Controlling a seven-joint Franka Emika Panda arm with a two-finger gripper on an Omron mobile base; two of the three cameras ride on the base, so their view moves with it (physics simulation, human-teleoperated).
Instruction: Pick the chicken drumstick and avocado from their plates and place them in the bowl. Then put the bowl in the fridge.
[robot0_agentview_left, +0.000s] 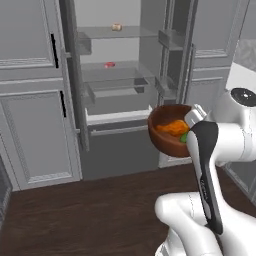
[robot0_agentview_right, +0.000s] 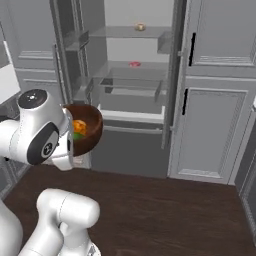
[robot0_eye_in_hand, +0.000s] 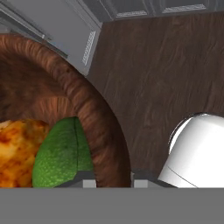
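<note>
At frame centre-right, the bowl (robot0_agentview_left: 167, 135) holding drumstick (robot0_agentview_left: 172, 127) and avocado (robot0_eye_in_hand: 61, 155) is being gripped at its rim by the clenched claw (robot0_eye_in_hand: 113, 183), before the open fridge (robot0_agentview_left: 120, 75).

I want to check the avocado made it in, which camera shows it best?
The hand view: the avocado is large and green inside the bowl, beside the chicken drumstick. The left base view shows a green sliver behind the arm; the right base view shows a small green patch under the drumstick.

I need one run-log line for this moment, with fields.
hand: shut on bowl rim | bowl: carried, off the floor | contents: chicken drumstick, avocado | fridge: open, ahead | step: bowl not yet inside
</note>
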